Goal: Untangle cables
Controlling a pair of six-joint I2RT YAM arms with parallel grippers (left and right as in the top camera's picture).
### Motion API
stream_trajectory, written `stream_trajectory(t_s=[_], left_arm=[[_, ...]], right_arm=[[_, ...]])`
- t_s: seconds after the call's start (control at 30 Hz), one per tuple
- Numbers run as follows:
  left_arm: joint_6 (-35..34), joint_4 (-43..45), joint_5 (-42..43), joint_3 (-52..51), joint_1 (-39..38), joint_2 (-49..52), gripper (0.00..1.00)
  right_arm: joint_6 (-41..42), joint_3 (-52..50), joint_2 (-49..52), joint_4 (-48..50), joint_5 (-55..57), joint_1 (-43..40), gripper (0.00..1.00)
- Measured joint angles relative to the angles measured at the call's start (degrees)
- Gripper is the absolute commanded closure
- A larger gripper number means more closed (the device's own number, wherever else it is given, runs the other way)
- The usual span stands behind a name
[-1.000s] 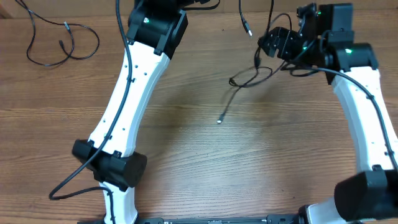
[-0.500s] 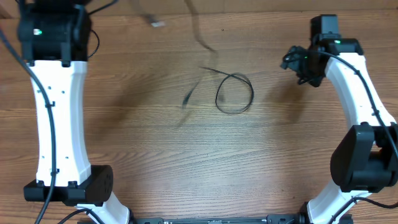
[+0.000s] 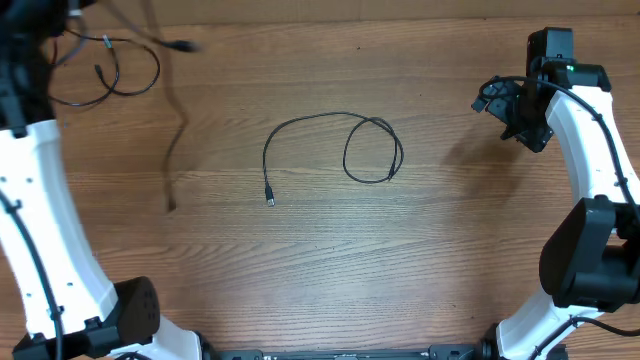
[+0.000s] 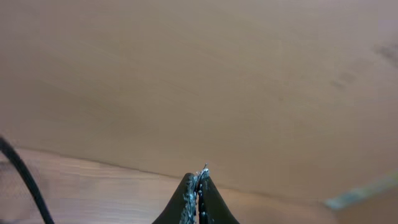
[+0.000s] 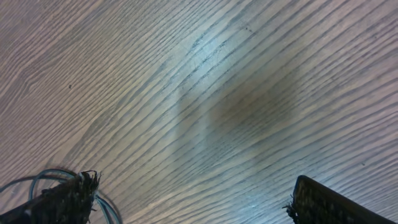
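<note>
Now separating: left gripper (image 4: 198, 186) clenched, apparently holding blurred cable (image 3: 172, 150) aside; right gripper (image 5: 196, 202) released, next should reach looped cable (image 3: 310, 117).

a brown wood-grain counter (image 3: 320, 270) carries a thin black cord (image 3: 310, 118) at its middle, curled into one closed loop on the right, its small plug end lying left. a second thin black looped cord (image 3: 157, 68) lies at the far left corner.
</note>
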Motion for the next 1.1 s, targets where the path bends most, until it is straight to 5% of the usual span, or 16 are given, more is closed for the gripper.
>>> stream_trajectory(t_s=[0.33, 0.83, 1.1], left_arm=[[2.58, -10.73, -15.67, -0.04, 13.09, 0.00, 0.96], [2.73, 0.61, -32.87, -0.04, 20.39, 1.22, 0.96], [1.03, -4.26, -48.00, -0.04, 21.90, 9.29, 0.96]], right_arm=[[0.00, 0.00, 0.00, -0.42, -0.02, 0.00, 0.00], [0.00, 0.00, 0.00, -0.37, 0.00, 0.00, 0.00], [0.02, 0.00, 0.00, -0.42, 0.02, 0.00, 0.00]])
